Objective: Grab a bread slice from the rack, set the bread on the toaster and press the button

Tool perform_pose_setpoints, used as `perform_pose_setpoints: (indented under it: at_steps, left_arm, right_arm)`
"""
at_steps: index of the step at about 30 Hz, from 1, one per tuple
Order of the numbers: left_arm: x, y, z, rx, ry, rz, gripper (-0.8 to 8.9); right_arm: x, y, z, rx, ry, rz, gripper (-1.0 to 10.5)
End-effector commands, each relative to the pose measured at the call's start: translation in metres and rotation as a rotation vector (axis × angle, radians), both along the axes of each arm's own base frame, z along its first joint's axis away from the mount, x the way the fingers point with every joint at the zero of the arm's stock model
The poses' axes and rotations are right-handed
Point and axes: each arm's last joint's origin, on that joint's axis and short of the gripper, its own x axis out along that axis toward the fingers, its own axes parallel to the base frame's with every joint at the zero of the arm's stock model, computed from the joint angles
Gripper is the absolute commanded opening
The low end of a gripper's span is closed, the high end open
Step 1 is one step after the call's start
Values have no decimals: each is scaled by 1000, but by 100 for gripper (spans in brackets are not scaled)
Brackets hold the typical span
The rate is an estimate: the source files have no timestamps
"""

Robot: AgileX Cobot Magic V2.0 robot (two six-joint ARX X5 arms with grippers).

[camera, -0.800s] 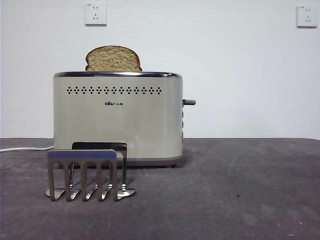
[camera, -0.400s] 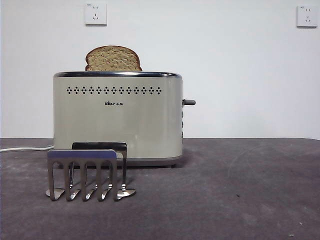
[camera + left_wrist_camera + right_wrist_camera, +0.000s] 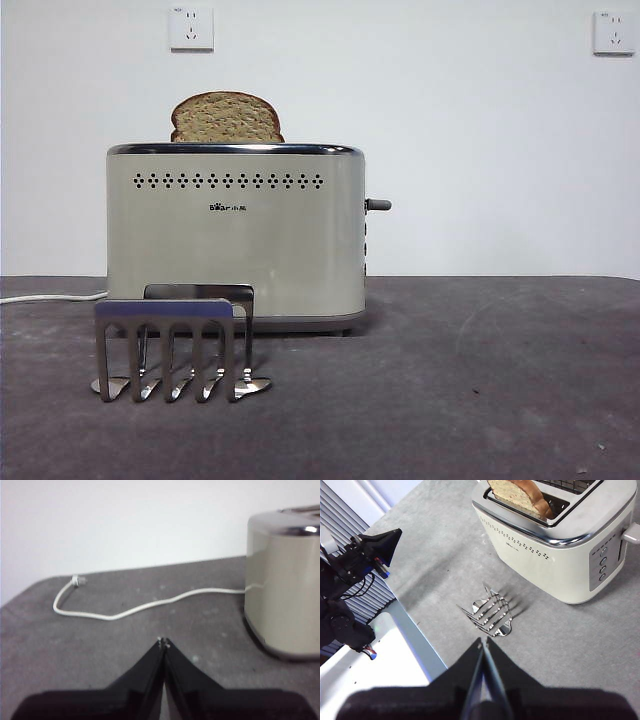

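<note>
Slice of bread (image 3: 225, 117) stands upright in a slot of the toaster (image 3: 235, 235), rounded top and dark crust showing above the chrome rim; speckled tan face. Rack (image 3: 172, 347) empty, in front of toaster. Right gripper (image 3: 483, 643) high above the rack, jaws pressed together, holding nothing. Left gripper (image 3: 163, 642) off beside the toaster's end near the white cord (image 3: 125, 611), tips touching, empty.

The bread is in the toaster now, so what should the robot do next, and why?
Probably move the right gripper toward the lever on the toaster and press it down. The slice of bread stands high in the slot, the rack holds nothing, and both grippers are shut, apart from everything.
</note>
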Motion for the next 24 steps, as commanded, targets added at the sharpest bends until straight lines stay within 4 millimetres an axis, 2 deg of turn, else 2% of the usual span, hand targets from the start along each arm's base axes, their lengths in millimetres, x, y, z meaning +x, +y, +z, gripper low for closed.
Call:
perform_pose_setpoints:
  at_steps: [1,7,24]
  left_arm:
    - [0,0,-8,-28,40,5,-3]
    - [-1,0,-15,-41,118,3,-3]
    - [-1,0,-15,-41,121,5,-3]
  right_arm:
    - [1,0,-1,-2,-1,3,1]
    - [1,0,-1,-2,-2,4,1]
    - [1,0,-1,-2,-1,4,1]
